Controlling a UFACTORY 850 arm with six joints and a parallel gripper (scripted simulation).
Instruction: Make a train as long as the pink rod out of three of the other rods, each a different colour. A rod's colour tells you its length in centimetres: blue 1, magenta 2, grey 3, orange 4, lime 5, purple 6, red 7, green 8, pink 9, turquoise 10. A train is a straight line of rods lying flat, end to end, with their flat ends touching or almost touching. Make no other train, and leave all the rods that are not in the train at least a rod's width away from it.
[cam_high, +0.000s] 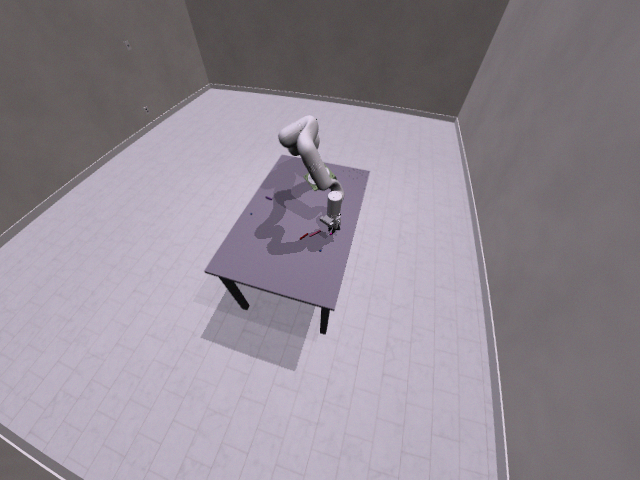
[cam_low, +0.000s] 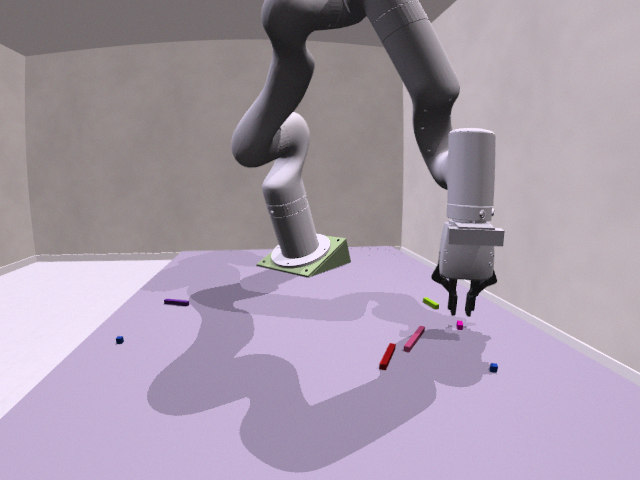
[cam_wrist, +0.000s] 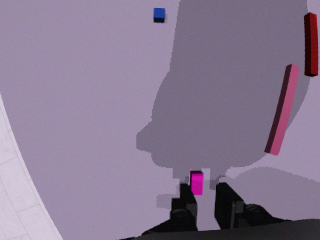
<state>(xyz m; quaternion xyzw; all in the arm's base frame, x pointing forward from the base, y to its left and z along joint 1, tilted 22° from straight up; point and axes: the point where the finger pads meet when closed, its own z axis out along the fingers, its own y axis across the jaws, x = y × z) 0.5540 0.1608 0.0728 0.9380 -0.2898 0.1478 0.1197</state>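
- Plainly, the gripper (cam_high: 333, 230) (cam_low: 461, 314) (cam_wrist: 201, 200) points down above the right side of the table (cam_high: 279, 273) (cam_low: 155, 449) (cam_wrist: 75, 75), its fingers partly apart with nothing between them.
- The magenta rod (cam_high: 331, 234) (cam_low: 459, 324) (cam_wrist: 197, 183) lies on the table just below the fingertips, slightly to their near side.
- Left of it is the pink rod (cam_high: 314, 233) (cam_low: 414, 338) (cam_wrist: 283, 110), the length to match, lying at a slant.
- The red rod (cam_high: 303, 236) (cam_low: 387, 356) (cam_wrist: 311, 45) sits to the left and nearer, close to the pink one but not touching it.
- Farther back on the right, the lime rod (cam_low: 430, 303) lies flat; the arm hides it from above.
- One blue rod (cam_high: 320, 250) (cam_low: 493, 367) (cam_wrist: 159, 15) rests at the near right, apart from the magenta.
- Another blue piece (cam_high: 251, 213) (cam_low: 119, 339) lies well off to the left.
- Beyond that, at the far left, is the purple rod (cam_high: 268, 197) (cam_low: 176, 302).
- All of these rods lie separately; no three form a train.
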